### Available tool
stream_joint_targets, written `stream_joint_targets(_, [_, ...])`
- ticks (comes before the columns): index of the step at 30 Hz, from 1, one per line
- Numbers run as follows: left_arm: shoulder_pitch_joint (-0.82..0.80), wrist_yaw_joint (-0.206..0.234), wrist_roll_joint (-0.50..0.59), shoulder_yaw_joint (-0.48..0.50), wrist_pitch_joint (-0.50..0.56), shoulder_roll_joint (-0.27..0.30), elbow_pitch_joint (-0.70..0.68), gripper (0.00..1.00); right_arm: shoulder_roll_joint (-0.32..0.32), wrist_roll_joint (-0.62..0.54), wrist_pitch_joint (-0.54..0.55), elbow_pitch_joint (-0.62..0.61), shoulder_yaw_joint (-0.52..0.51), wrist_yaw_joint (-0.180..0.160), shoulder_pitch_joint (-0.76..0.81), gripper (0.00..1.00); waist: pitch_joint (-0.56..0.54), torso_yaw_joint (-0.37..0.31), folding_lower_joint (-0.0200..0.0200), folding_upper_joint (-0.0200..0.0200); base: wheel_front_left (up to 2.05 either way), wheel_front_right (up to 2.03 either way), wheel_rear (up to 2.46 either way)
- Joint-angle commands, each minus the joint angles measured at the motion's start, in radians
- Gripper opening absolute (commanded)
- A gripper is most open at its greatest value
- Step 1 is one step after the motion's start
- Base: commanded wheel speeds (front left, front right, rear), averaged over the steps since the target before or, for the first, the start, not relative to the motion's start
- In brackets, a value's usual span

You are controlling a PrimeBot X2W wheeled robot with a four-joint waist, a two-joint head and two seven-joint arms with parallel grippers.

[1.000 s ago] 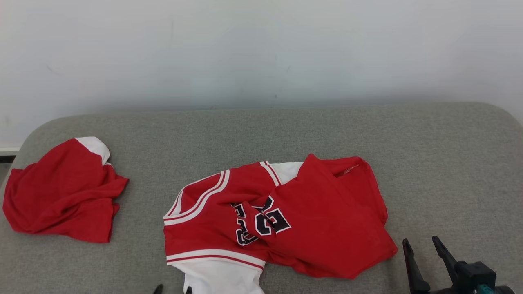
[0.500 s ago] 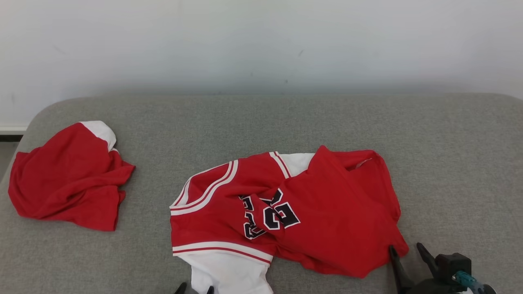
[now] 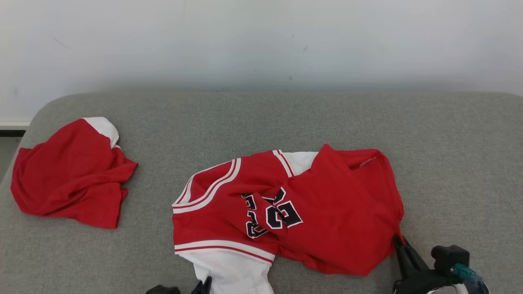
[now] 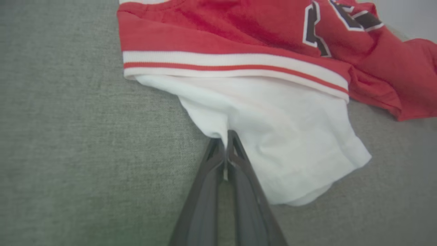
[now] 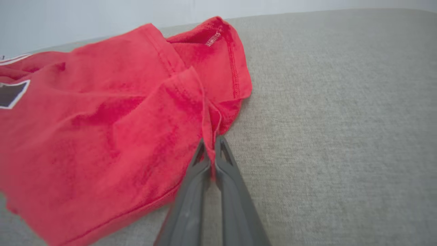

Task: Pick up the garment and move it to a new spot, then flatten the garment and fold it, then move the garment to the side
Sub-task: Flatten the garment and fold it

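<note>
The garment [image 3: 327, 212] is a crumpled red jersey with white trim, dark numbers and a white sleeve, lying mid-surface on the grey couch. My left gripper [image 4: 226, 141] is shut on the edge of the white sleeve [image 4: 273, 136]; in the head view its dark tip [image 3: 206, 284] touches the sleeve at the bottom edge. My right gripper [image 5: 211, 143] is shut on the red hem at the garment's right corner [image 5: 208, 116], seen in the head view at the lower right [image 3: 398, 241].
A second red and white garment [image 3: 69, 175] lies bunched at the far left of the grey couch [image 3: 286, 118]. A pale wall [image 3: 261, 41] stands behind. Bare grey fabric stretches to the right of the jersey and along the back.
Both grippers moved down and inward to the jersey and shut, the left on the white sleeve, the right on the red corner. The camera tilted, so the whole scene has shifted slightly.
</note>
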Motion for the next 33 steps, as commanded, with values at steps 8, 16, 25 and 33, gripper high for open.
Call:
stream_joint_targets(8, [0.063, 0.002, -0.048, 0.062, 0.002, 0.003, -0.204, 0.00, -0.008, 0.050, -0.001, -0.225, -0.015, 0.001, 0.106, 0.00, -0.029, -0.008, -0.0001, -0.0001, 0.00, 0.00, 0.00])
stream_joint_targets(16, [-0.118, 0.002, -0.118, 0.027, 0.014, 0.073, -0.326, 0.00, -0.040, 0.150, -0.001, -0.358, 0.058, 0.001, -0.016, 0.00, 0.001, -0.044, -0.0001, -0.0001, 0.00, 0.00, 0.00])
stream_joint_targets(25, [-0.732, 0.002, -0.204, -0.022, 0.167, 0.197, -0.310, 0.00, -0.099, 0.316, 0.021, -0.288, 0.135, 0.001, -0.528, 0.00, 0.244, -0.095, -0.0001, -0.0001, 0.00, 0.00, 0.00])
stream_joint_targets(33, [-1.383, 0.003, -0.200, -0.008, 0.229, 0.195, -0.085, 0.00, -0.179, 0.416, 0.114, -0.097, 0.114, 0.001, -1.113, 0.00, 0.461, -0.108, -0.0001, -0.0001, 0.00, 0.00, 0.00])
